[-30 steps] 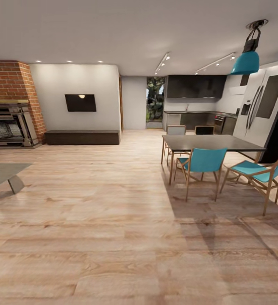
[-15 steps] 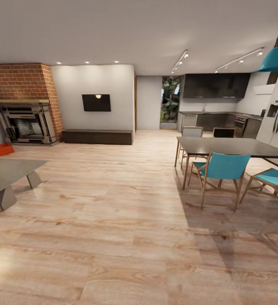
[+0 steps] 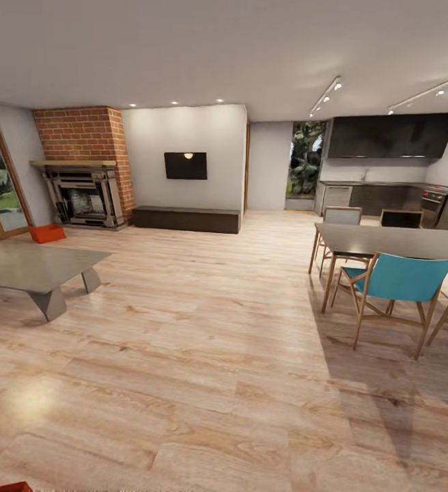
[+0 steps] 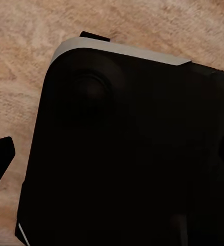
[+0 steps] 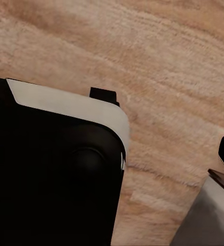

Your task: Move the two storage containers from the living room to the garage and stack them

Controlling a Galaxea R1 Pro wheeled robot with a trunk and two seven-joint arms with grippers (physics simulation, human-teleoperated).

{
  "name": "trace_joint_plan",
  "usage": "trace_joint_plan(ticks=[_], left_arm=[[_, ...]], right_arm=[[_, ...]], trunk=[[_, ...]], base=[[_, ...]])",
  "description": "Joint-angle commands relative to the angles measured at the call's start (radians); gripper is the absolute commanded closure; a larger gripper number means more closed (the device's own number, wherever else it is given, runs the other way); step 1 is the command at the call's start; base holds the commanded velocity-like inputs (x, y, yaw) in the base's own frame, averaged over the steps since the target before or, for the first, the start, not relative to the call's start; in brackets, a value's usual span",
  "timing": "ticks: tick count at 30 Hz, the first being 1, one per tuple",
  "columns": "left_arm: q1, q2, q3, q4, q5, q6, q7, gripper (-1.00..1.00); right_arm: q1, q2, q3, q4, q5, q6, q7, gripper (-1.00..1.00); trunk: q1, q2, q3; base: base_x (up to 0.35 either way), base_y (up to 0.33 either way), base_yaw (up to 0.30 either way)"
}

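Head view: we face the living room, its wood-plank floor [image 3: 203, 355] running to a brick fireplace [image 3: 84, 164] at 11 o'clock. One bin [image 3: 47, 234] sits beside it; a second orange-red corner [image 3: 4, 486] shows at 7 o'clock. We cannot tell either gripper's state.

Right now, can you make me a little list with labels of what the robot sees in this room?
room: living room joined to a dining area and kitchen
floor: light wood planks
orange box: one storage container on the floor near the brick fireplace
second orange thing: a sliver at the head view's bottom left corner, too little showing to name
low table: grey coffee table, at left
dining: dark table with teal chairs, at right
wall: dark screen above a long low bench
grippers: open or shut cannot be told
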Motion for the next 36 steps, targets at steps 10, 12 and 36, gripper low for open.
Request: trace_joint_plan(ticks=[10,12,36], left_arm=[[0.000,0.000,0.000,-0.001,0.004,-0.002,0.001,-1.00],[0.000,0.000,0.000,-0.001,0.005,-0.002,0.001,-1.00],[0.000,-0.001,0.002,-0.003,0.003,-0.005,0.002,-1.00]], right_arm=[[-0.001,0.001,0.009,0.003,-0.008,-0.005,0.000,-1.00],[-0.001,0.001,0.009,0.003,-0.008,-0.006,0.000,-1.00],[-0.001,0.001,0.010,0.003,-0.008,-0.007,0.000,-1.00]], trunk=[[0.000,0.000,-0.001],[0.000,0.000,-0.001],[0.000,0.000,-0.001]], base=[[0.000,0.000,0.269],[0.000,0.000,0.269],[0.085,0.000,0.269]])
